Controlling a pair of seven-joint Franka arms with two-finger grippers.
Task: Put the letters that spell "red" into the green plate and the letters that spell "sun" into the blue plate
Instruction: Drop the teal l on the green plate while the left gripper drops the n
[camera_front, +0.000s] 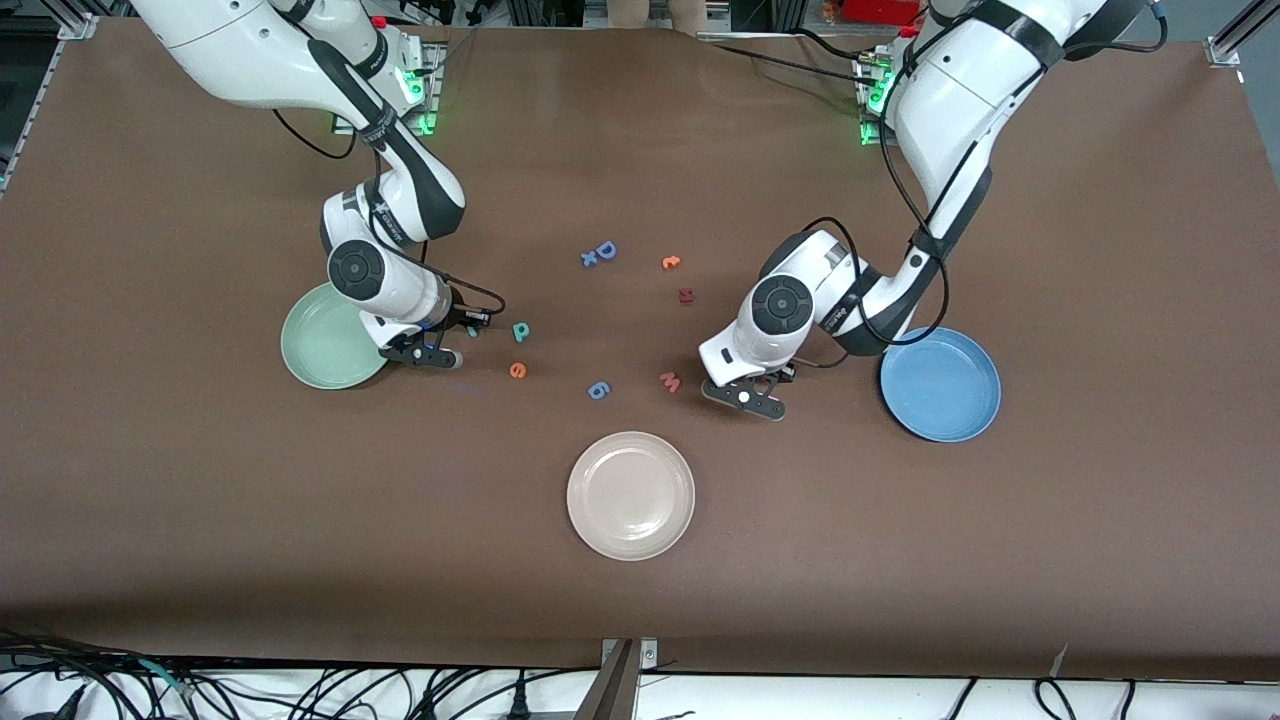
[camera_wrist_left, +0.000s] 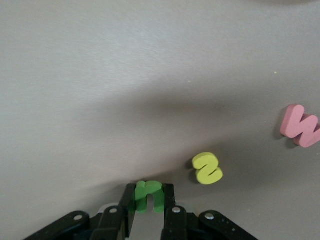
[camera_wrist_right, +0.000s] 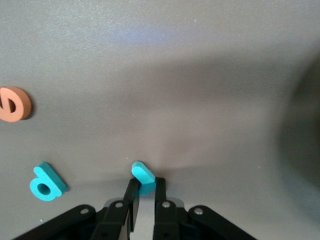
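Note:
My left gripper (camera_wrist_left: 149, 191) is down at the table and shut on the olive-green "n" (camera_wrist_left: 150, 187). The yellow "s" (camera_wrist_left: 207, 168) lies just beside it. In the front view this gripper (camera_front: 752, 398) sits between the pink "m" (camera_front: 670, 382) and the blue plate (camera_front: 940, 385). My right gripper (camera_wrist_right: 146, 182) is shut on the thin teal "r" (camera_wrist_right: 142, 172), low over the table beside the green plate (camera_front: 325, 350). The teal "d" (camera_front: 521, 331) and the orange "e" (camera_front: 517, 370) lie loose on the table close to the right gripper (camera_front: 440, 352).
A cream-white plate (camera_front: 630, 495) lies nearer the front camera, mid-table. A blue "6" (camera_front: 598, 390), a dark red letter (camera_front: 686, 295), a small orange letter (camera_front: 671, 262) and a big blue "D" (camera_front: 605, 250) are scattered between the arms.

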